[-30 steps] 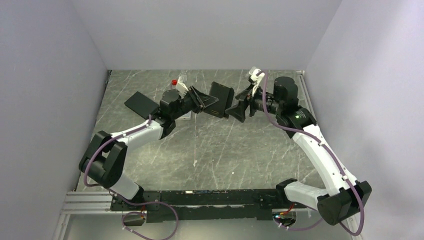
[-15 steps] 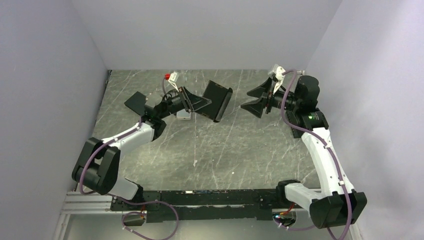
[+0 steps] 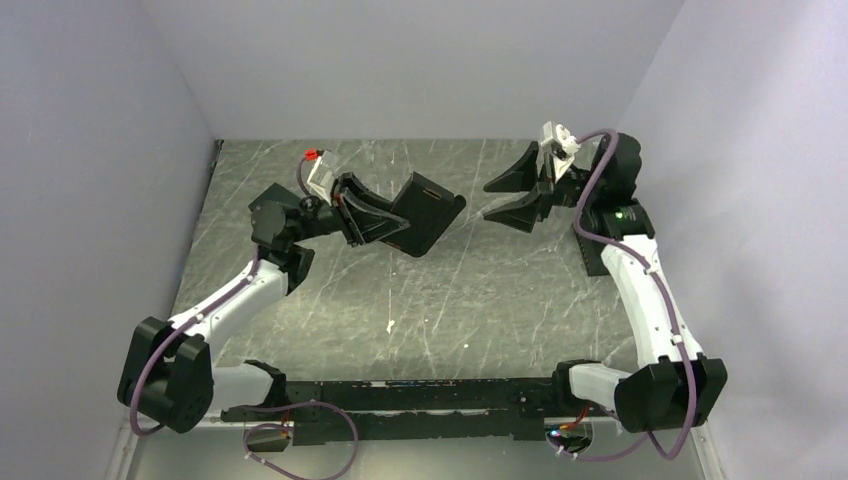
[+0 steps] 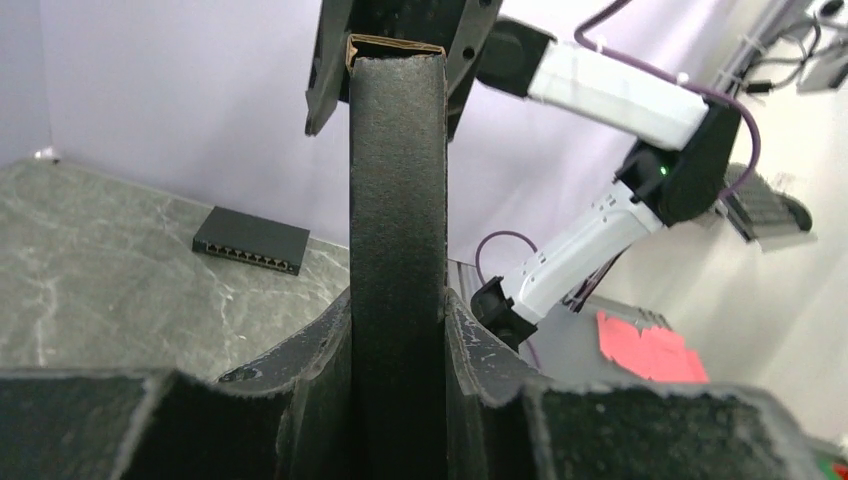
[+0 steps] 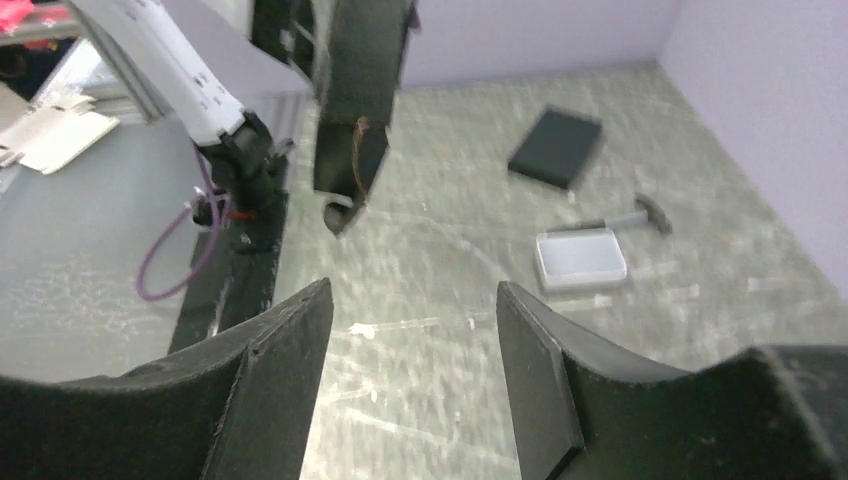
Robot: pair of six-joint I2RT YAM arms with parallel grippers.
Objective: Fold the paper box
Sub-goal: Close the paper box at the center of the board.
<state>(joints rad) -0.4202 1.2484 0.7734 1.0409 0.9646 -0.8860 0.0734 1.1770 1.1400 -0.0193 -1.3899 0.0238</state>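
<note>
**Left hand holds the paper box aloft, right hand open and empty**

Top view: the left hand (image 3: 372,215) is clamped on one end of the paper box (image 3: 428,210), which is tilted and lifted above the tabletop (image 3: 330,290). The right hand (image 3: 487,200) faces the box, a little apart, its jaws spread on nothing.

Left wrist view: the box stands edge-on between the fingers (image 4: 310,370), which press its two sides.

Right wrist view: the fingers (image 5: 270,380) stand wide with only tabletop between them. The box hangs ahead. A black slab (image 5: 555,147) and a white case (image 5: 580,257) lie beyond.
</note>
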